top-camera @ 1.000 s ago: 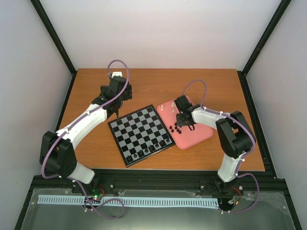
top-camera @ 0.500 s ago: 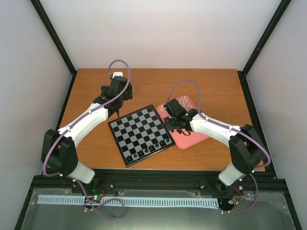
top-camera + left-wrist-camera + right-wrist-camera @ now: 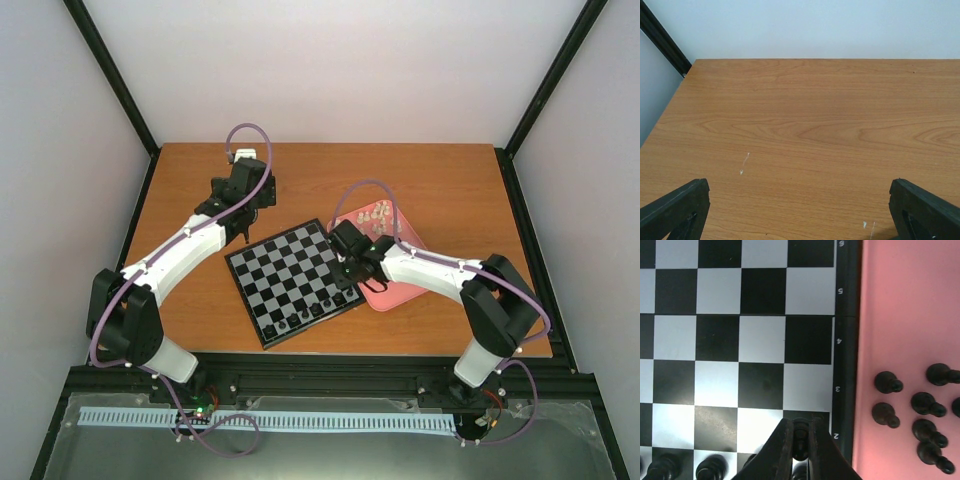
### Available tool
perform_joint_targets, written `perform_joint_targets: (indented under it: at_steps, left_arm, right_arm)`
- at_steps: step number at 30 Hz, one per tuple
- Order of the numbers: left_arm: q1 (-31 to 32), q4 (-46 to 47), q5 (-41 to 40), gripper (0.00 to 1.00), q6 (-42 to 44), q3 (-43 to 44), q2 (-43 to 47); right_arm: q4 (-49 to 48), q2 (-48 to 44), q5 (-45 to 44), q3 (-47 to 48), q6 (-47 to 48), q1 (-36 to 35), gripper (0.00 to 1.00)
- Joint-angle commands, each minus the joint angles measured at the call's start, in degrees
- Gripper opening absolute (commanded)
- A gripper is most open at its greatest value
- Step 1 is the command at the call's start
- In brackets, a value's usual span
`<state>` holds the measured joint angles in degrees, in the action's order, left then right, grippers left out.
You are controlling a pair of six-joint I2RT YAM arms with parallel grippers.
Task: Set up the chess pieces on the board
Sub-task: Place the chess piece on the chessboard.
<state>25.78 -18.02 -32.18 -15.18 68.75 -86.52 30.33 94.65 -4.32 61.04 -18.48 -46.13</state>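
My right gripper point(image 3: 800, 429) is clamped shut on a black pawn point(image 3: 800, 445), pinching it near the top between the fingertips, which I judge leaves the base free to land flat. It hangs over the board point(image 3: 720, 340) at the dark square beside the printed 2, just inside the border next to the pink tray point(image 3: 900, 315). I take that for the pawn rank, since other black pieces point(image 3: 707, 467) stand in the row nearer the board's edge. I cannot tell whether the pawn's base touches the square yet.

More black pawns point(image 3: 888, 382) wait on the tray, close enough for short hops across. The cream pieces point(image 3: 378, 212) cluster at its far end.

My left gripper point(image 3: 800, 200) hangs with jaws wide apart over bare table point(image 3: 800, 115), holding nothing, parked out of the way.
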Motion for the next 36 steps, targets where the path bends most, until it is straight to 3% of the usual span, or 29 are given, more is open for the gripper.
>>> perform_joint_targets:
  at_steps: [1, 23, 30, 36]
  left_arm:
    - [0.50, 0.27, -0.73, 1.00, 0.94, 2.09, -0.31]
    - [0.50, 0.22, -1.02, 1.00, 1.03, 2.09, -0.40]
    - [0.50, 0.16, -1.02, 1.00, 0.95, 2.00, -0.09]
    - [0.50, 0.09, -1.09, 1.00, 1.07, 2.15, 0.03]
  right_arm:
    - [-0.34, 1.22, 2.18, 0.13, -1.08, -0.76, 0.05]
    - [2.19, 4.40, 0.09, 1.14, -1.73, -0.72, 0.06]
    - [2.18, 3.91, 0.20, 1.30, -1.45, -0.71, 0.15]
    - [2.87, 2.98, -0.14, 2.03, -1.33, -0.72, 0.16]
